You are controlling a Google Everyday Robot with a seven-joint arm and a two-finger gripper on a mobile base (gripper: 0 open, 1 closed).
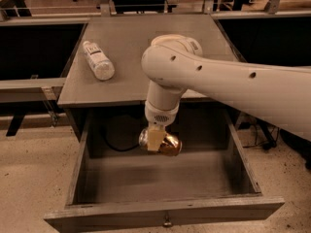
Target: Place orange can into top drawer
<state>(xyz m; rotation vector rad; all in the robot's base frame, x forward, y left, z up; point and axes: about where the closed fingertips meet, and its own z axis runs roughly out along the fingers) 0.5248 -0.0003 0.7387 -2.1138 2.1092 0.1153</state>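
1. The pincer [157,141] hangs below the front edge of the tabletop [146,38], inside the open top drawer [160,211]. It is closed around the orange can [171,144], with one pale finger across the can's front.
2. The can lies sideways in the grip over the drawer's rear. Its body is glossy orange-gold and its silver end faces left. Whether it touches the drawer floor cannot be told.
3. The drawer is a wide, shallow grey wooden box with a small metal knob [167,222] on its flat front. A dark cable [114,145] shows at its back left.
4. The smooth cream arm [223,81] crosses the tabletop's right side.
5. A clear plastic bottle [98,60] lies on its side near the matte grey tabletop's left edge.
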